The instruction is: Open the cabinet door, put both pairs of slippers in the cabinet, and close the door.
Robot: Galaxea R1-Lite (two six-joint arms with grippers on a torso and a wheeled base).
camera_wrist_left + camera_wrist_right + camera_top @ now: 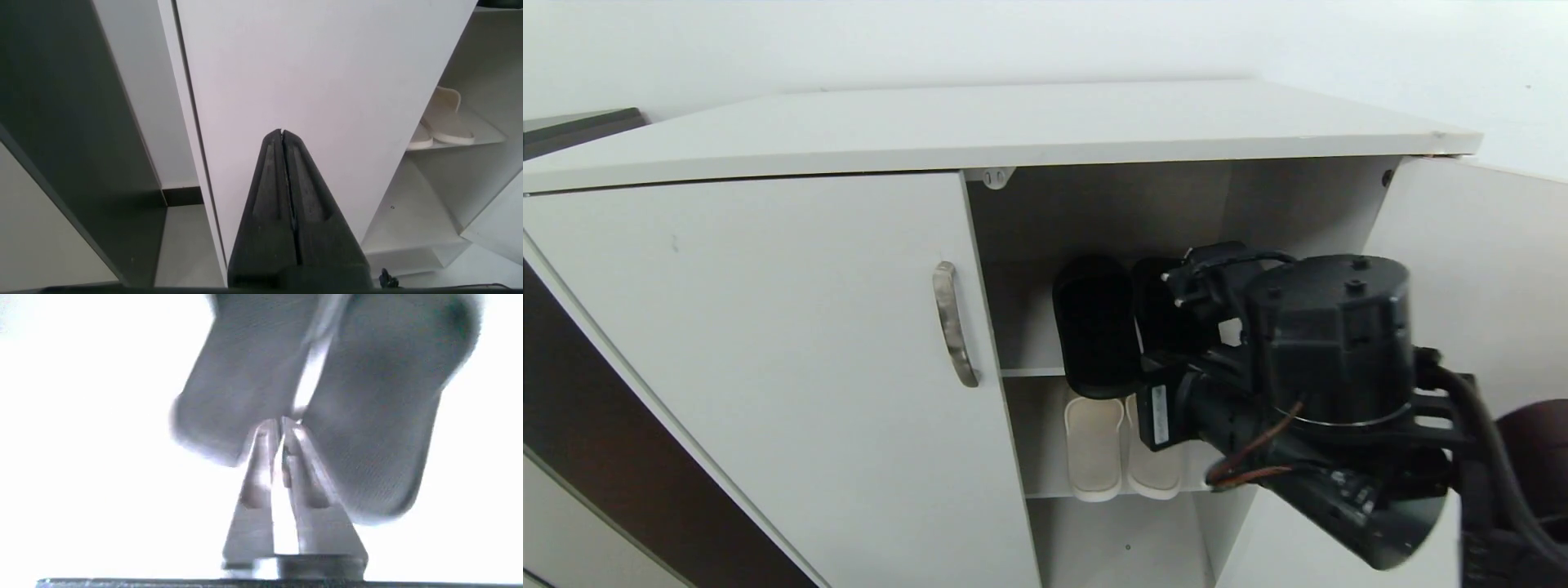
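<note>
A pair of black slippers rests in the open right half of the white cabinet, on the upper shelf. My right gripper is closing on nothing, near the two black slippers. A pair of white slippers stands side by side on the lower shelf, toes inward; the white slippers also show past the door's edge. My left gripper is shut on nothing, low in front of the closed left door.
The closed left door carries a metal handle. The right door stands swung open to the right of my right arm. A dark panel sits left of the cabinet. The bottom compartment holds nothing.
</note>
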